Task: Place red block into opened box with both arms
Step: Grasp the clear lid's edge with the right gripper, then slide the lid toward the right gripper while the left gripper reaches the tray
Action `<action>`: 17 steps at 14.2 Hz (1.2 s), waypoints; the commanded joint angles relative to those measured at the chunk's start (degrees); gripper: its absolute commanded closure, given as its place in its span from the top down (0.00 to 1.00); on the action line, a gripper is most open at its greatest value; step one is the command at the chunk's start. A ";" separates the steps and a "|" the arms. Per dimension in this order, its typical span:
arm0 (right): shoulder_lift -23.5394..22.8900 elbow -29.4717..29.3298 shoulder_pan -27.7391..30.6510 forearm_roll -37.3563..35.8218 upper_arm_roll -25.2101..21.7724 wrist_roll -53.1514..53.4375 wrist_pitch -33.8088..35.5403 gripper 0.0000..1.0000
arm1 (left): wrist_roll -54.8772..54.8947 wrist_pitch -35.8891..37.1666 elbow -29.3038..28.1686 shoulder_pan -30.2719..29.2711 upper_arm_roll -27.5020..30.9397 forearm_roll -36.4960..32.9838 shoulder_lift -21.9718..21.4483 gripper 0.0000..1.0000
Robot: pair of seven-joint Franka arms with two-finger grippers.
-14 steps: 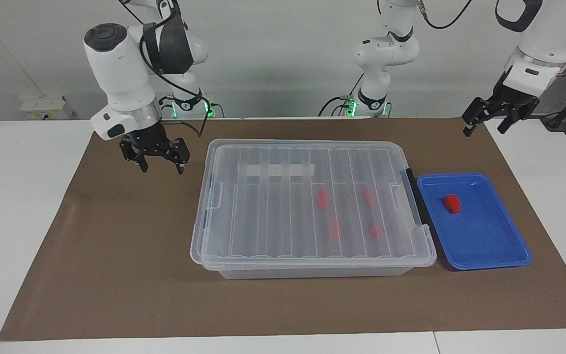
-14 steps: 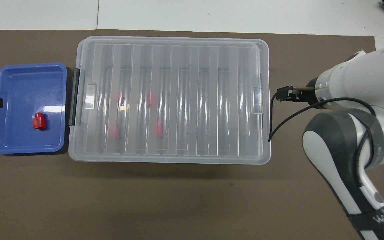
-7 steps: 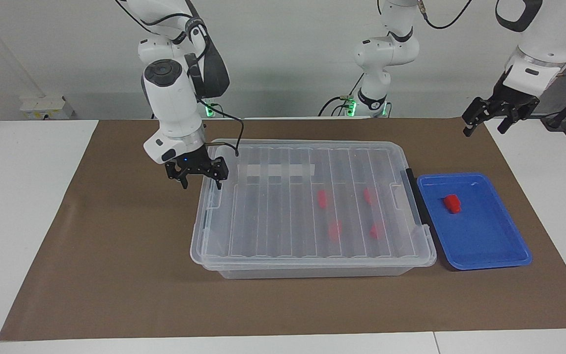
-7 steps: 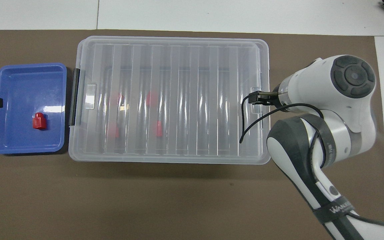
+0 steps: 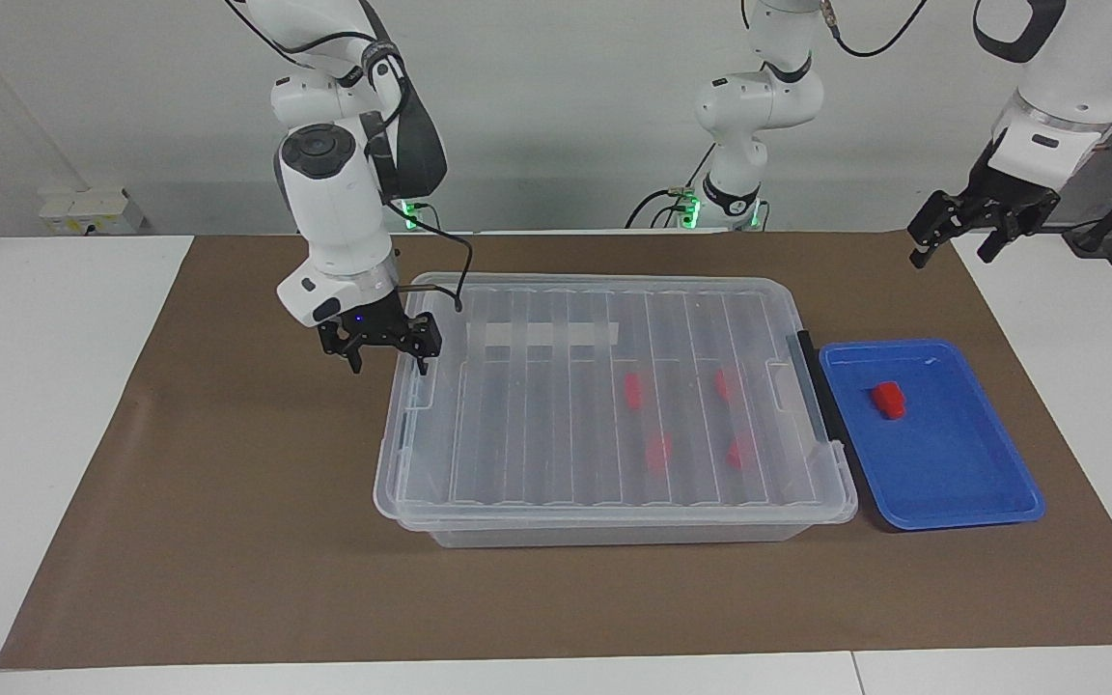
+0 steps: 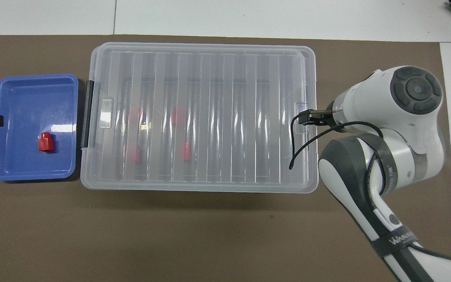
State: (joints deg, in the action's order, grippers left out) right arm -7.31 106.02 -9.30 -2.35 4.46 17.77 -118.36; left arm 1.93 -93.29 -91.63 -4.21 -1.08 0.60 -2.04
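The right claw [image 5: 380, 354], jaws spread, hangs over the lidded clear plastic bin's [image 5: 614, 405] end latch and may slip off it, while the left claw [image 5: 963, 232] waits open.

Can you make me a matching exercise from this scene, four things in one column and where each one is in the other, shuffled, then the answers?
Things:
1. right tool
2. left tool
3. red block
4. clear bin

Places or states:
A. lying in the blue tray
B. open, over the bin's end toward the right arm
C. lid on, several red blocks inside
D. open, raised over the table's edge at the left arm's end, waiting

Pairs: 1-B, 2-D, 3-A, 4-C
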 commanded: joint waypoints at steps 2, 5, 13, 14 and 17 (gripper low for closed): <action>0.63 1.20 3.22 -0.99 0.37 -5.88 -0.38 0.99 | -0.34 0.39 -1.01 0.08 -0.15 -0.77 -0.77 1.00; 0.55 1.20 5.25 -0.99 0.29 -11.34 -0.29 0.99 | -0.34 0.30 -1.10 -0.27 -0.06 -0.77 -0.77 1.00; 0.37 1.11 9.99 -0.99 0.37 -24.95 0.06 0.99 | 0.44 -16.53 -14.52 -4.04 -0.06 -2.71 -3.33 1.00; 0.37 1.03 10.43 -0.99 0.37 -27.06 0.14 0.99 | 0.62 -19.09 -14.89 -5.01 0.02 -2.79 -0.36 1.00; 0.37 1.03 12.28 -0.99 0.37 -32.78 0.32 0.99 | 0.27 -32.84 -21.87 -6.69 -0.06 -2.79 4.24 1.00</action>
State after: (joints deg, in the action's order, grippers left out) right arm -7.31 106.41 1.20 -2.38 4.30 -11.15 -118.31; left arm 2.40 -116.87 -107.84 -10.29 -0.70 -1.25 0.91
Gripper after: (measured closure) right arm 0.004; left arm 0.000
